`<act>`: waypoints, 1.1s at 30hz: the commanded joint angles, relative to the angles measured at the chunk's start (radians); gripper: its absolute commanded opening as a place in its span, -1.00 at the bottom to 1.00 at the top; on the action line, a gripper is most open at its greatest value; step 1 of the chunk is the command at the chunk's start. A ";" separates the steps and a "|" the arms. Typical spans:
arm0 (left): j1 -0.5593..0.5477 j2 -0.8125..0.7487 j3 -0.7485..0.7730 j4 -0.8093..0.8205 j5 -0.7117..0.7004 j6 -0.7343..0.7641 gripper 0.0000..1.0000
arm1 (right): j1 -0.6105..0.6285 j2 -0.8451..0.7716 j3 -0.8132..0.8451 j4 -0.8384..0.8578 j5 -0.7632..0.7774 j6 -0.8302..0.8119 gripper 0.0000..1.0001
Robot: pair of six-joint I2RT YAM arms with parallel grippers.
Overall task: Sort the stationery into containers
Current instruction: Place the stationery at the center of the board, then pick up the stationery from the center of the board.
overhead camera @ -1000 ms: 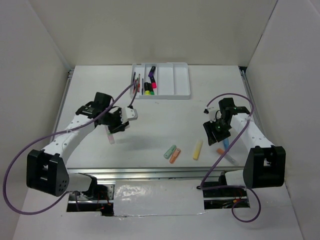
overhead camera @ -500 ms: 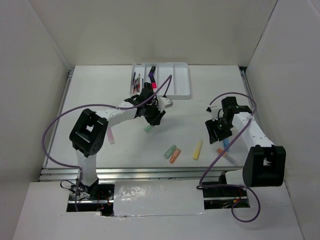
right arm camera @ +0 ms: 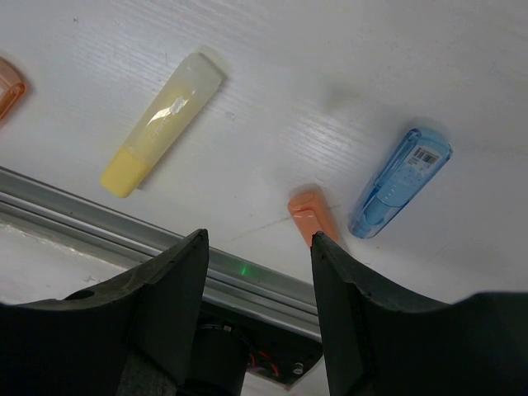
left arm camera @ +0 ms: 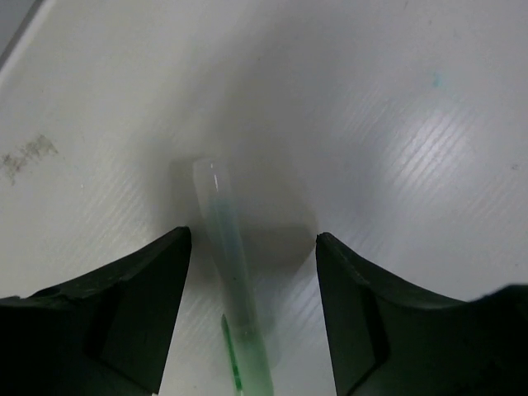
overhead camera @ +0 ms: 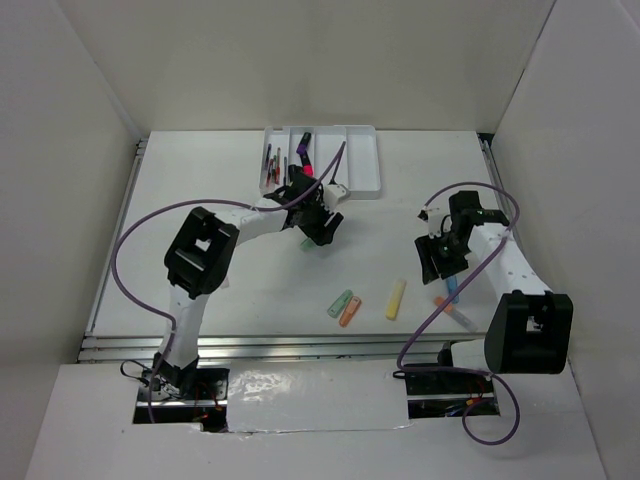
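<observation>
Our left claw (left arm camera: 252,239) is spread wide. Its fingers (left arm camera: 124,305) stand on either side of a green marker (left arm camera: 233,289) without touching it. The marker lies flat on the table (left arm camera: 396,124).

From above, this claw (overhead camera: 318,226) is stretched far out, just near of the tray (overhead camera: 366,186), with the green marker (overhead camera: 306,243) showing at its near edge. The tray sits at the far middle of the table. Thin pens (overhead camera: 270,165) lie in its leftmost compartment and highlighters (overhead camera: 300,160) in the next one.

Our right claw (right arm camera: 257,239) is spread too, with only table between its fingers. From above it hangs on the right side (overhead camera: 438,262).

A blue marker (overhead camera: 452,288) lies just near of the right claw. An orange marker (overhead camera: 442,303) lies just beside the blue one's near end, and the wrist view shows a small gap between the orange (right arm camera: 308,213) and the blue (right arm camera: 402,180).

A yellow marker (overhead camera: 396,298) lies left of these and apart from them. Further left, another green marker (overhead camera: 341,303) and another orange marker (overhead camera: 350,312) lie side by side, close together, in the near middle of the table.
</observation>
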 commanded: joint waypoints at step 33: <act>0.013 -0.141 0.054 -0.126 0.081 -0.223 -1.00 | -0.022 -0.050 0.020 0.021 -0.027 0.003 0.19</act>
